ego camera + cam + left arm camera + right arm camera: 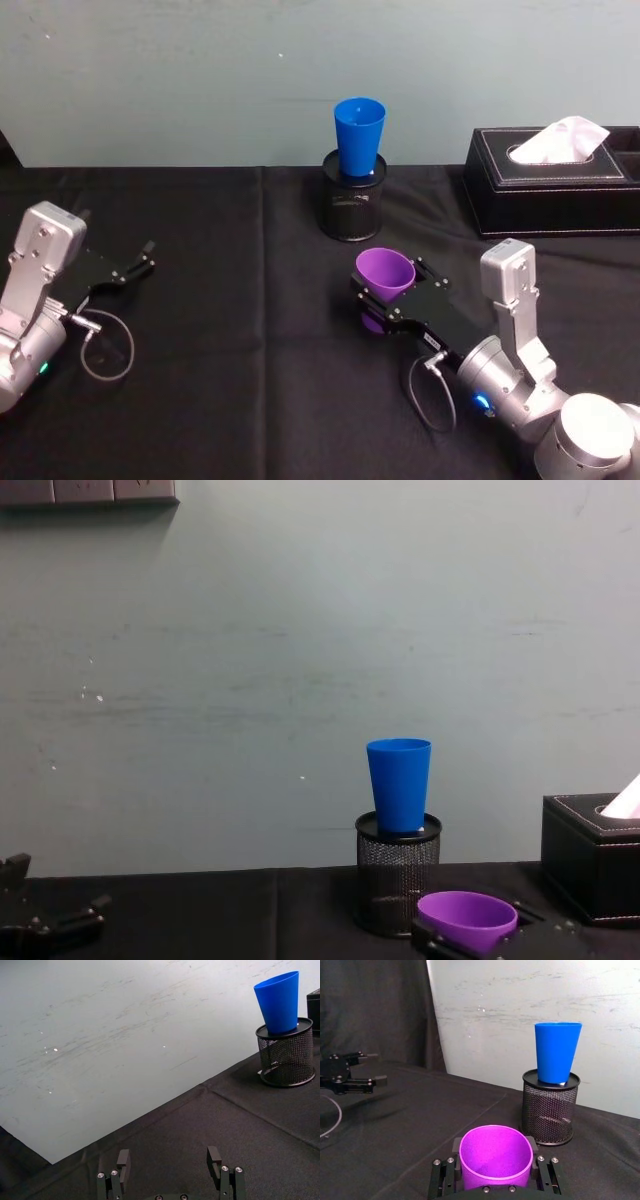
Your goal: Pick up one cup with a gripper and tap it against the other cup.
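Note:
The purple cup [384,275] sits between the flat black jaws of my right gripper [392,293], which is shut on it in the middle of the table; the cup's mouth [495,1156] faces up, and its rim [467,915] appears low in the chest view. The blue cup [359,136] stands upright on the top of a black mesh pen holder [352,198] at the back, apart from the purple cup [557,1051] [399,784] [279,1001]. My left gripper [135,263] rests open at the table's left with nothing between its fingers [170,1162].
A black tissue box [555,180] with white tissue stands at the back right, close to the pen holder. Black cloth [240,330] covers the table, and a pale wall [200,80] rises behind it. A cable loop [105,350] lies by the left arm.

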Available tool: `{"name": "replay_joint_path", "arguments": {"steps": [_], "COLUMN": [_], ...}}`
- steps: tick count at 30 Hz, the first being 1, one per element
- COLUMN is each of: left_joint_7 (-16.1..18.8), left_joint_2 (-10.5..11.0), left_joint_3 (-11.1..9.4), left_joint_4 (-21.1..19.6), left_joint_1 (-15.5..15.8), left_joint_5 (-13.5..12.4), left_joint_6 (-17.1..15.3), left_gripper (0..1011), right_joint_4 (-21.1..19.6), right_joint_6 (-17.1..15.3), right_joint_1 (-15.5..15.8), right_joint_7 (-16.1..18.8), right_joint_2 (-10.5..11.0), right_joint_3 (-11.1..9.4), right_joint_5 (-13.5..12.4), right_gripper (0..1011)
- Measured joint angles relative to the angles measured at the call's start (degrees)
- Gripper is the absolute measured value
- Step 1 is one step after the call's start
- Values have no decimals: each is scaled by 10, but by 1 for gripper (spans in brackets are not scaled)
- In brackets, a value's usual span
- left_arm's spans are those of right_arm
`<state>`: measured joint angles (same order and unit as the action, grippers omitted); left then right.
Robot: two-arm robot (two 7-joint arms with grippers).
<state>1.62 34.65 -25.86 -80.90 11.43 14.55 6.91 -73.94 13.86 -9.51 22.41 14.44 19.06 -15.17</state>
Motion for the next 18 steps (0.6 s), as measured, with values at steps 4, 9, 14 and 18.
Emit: {"name": "replay_joint_path", "arguments": {"steps": [4, 9, 14, 18], "left_joint_7": [0, 0, 0, 0], "left_joint_2": [0, 0, 0, 0], "left_joint_3": [0, 0, 0, 0], "left_joint_4": [0, 0, 0, 0], "left_joint_1": [0, 0, 0, 0], "left_joint_5": [0, 0, 0, 0], "left_joint_6": [0, 0, 0, 0], "left_gripper": [1000, 1000, 1000, 1000], "right_joint_4": [12, 23, 31, 33], "right_joint_6": [5, 9, 11, 11], "right_joint_1": [-4, -7, -9, -10], "right_joint_7": [-2, -3, -6, -9], "right_joint_2": [-5, -11, -15, -15], "right_joint_3": [0, -2, -4, -3], "right_joint_5": [8, 12, 20, 25], "right_gripper": [735, 735, 735, 735]}}
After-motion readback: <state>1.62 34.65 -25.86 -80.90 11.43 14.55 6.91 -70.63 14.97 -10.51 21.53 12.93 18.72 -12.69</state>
